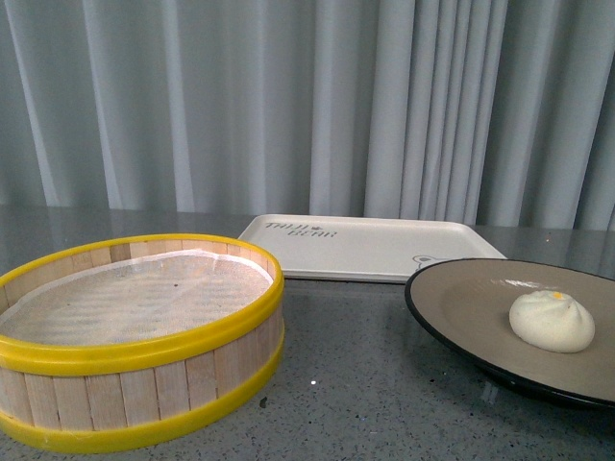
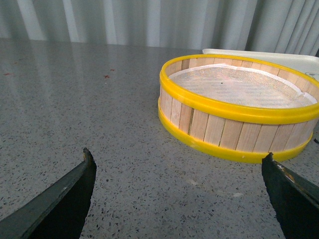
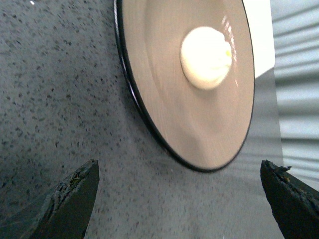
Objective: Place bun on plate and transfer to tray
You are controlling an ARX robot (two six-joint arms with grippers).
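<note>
The white bun (image 1: 552, 321) (image 3: 206, 58) lies on the grey-brown plate (image 1: 461, 303) (image 3: 149, 59) at the right of the speckled table. Behind the plate rests the cream tray (image 1: 365, 245), with only its edge (image 2: 259, 54) showing in the left wrist view. My right gripper (image 3: 179, 172) is open over bare table just short of the plate's black rim, nothing between its fingers. My left gripper (image 2: 178, 162) is open over bare table, a short way from the steamer basket. Neither arm appears in the front view.
A wooden steamer basket with yellow rims (image 1: 135, 336) (image 2: 239, 107) stands at the front left, lined with white cloth and holding nothing. Grey curtains (image 1: 307, 96) hang behind the table. Bare speckled tabletop (image 2: 75, 99) stretches beside the basket.
</note>
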